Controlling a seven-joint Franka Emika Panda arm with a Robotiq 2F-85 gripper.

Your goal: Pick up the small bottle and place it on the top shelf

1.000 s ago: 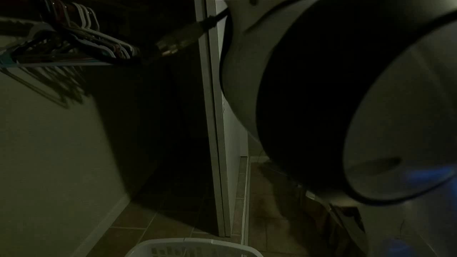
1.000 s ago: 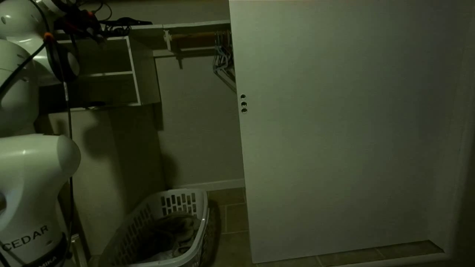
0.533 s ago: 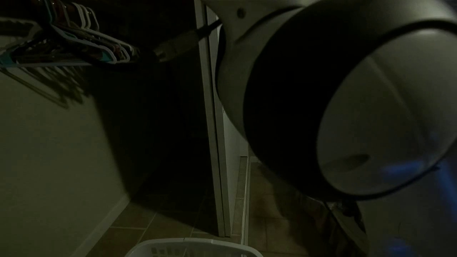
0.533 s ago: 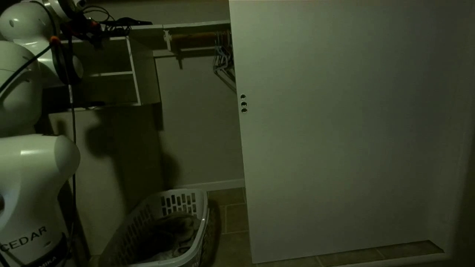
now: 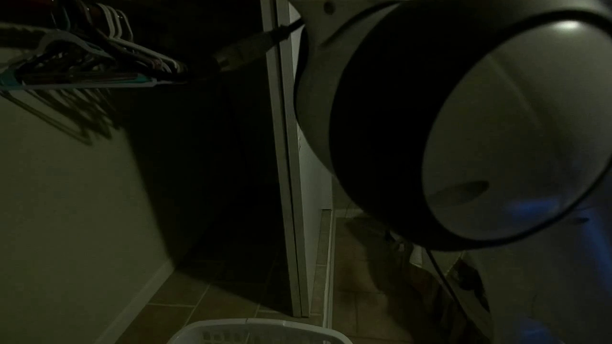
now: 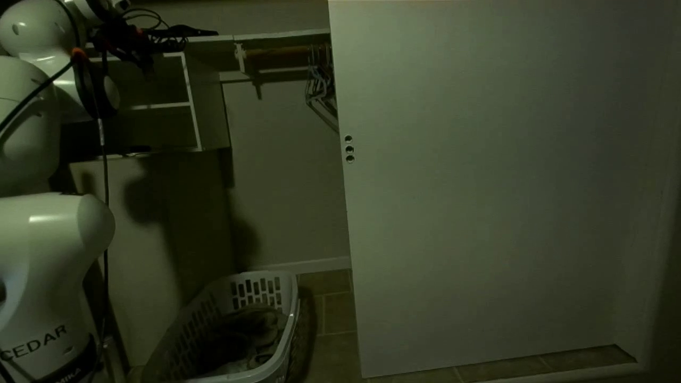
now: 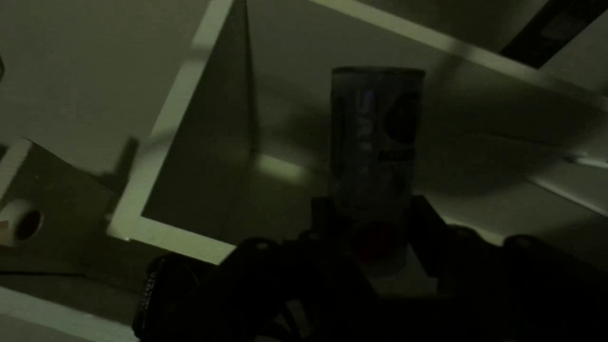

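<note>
Right, you have the small grey cylindrical bottle [image 7: 377,123] in your black two-fingered gripper [image 7: 372,209]: in the wrist view the dark fingers [image 7: 427,237] are drawn in on either side of its lower part, and the rest of it sticks up past the fingertips. Pale lettering runs along its length, and you can see a dim red patch low down between the fingers.

Behind the bottle, in that same view, you have the pale box-shaped shelf unit [image 7: 180,240] with white front edges; it is too dark to tell whether the bottle touches it or is inside an opening.

In an exterior view your white robot arm [image 6: 37,239] stands at the left, the gripper a dark shape by the upper part of the unit, near some black clutter [image 6: 183,32] on top; you cannot make out the bottle there. To the right of the unit, plastic hangers [image 6: 319,88] hang from a brown round rod [image 6: 279,54], partly behind a flat white door panel [image 6: 479,186]. Below, a white plastic laundry basket [image 6: 291,314] with dark cloth [image 6: 255,330] in it stands on the tiled floor [image 6: 335,308]. You see hangers and basket in both exterior views.
</note>
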